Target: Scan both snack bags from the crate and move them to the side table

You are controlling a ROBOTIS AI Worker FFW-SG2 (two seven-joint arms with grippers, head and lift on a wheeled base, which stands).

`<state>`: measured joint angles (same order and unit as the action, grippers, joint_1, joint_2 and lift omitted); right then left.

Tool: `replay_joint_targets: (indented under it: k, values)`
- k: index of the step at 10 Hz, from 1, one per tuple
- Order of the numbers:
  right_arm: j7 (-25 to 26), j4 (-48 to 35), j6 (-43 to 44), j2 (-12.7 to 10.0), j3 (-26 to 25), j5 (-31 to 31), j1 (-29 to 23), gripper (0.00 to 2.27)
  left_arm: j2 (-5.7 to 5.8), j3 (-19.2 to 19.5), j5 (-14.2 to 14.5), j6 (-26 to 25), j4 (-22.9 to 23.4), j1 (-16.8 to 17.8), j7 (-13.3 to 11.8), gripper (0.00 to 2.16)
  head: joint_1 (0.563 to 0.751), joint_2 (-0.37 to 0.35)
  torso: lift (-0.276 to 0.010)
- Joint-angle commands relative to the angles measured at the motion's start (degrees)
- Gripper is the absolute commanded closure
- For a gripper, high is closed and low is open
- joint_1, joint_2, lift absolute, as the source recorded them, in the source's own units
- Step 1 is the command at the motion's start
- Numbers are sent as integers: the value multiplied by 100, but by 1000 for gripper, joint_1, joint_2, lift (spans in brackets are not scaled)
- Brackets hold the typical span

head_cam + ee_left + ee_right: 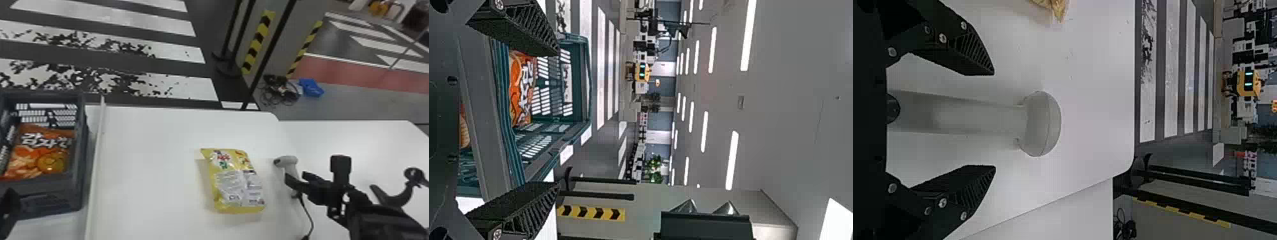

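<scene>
My left gripper [9, 204] is at the near left corner beside the grey crate [48, 198]. In the left wrist view the same gripper [558, 119] stands open, with the crate [579, 117] beyond it. An orange snack bag [41, 156] lies in the crate; this orange bag [521, 87] also shows between the fingers' directions. A yellow snack bag [236, 182] lies on the white table, printed back up. To its right rests a white scanner [289, 162]. My right gripper [332, 185] is over the table's right part; seen from the wrist, this gripper [994, 120] is open around the scanner's handle line, the scanner [1040, 124] untouched.
A raised white strip [97, 159] runs between crate and yellow bag. The side table [367, 143] adjoins on the right. A black cable [308, 213] trails from the scanner towards the near edge. Dark poles [271, 48] stand behind the tables.
</scene>
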<state>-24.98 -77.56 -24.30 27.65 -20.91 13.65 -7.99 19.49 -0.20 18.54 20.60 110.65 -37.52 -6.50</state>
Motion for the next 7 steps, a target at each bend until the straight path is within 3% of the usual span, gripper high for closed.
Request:
replay_joint_targets:
  k: [1,2,4,7]
  values:
    - [-112,223,-80,83,69,-134,174,863,-7,3,0,0,-9,8,0,73,695,-350,-99]
    - [-130,259,-133,92,87,-161,201,1453,-7,3,0,0,-9,8,0,73,695,-350,-99]
    - [-139,250,-168,92,87,-187,201,1949,-7,3,0,0,-26,16,0,73,695,-350,-99]
    - [-103,-559,-555,-58,-221,-143,-133,2125,-15,12,0,0,-18,8,0,73,695,-350,-99]
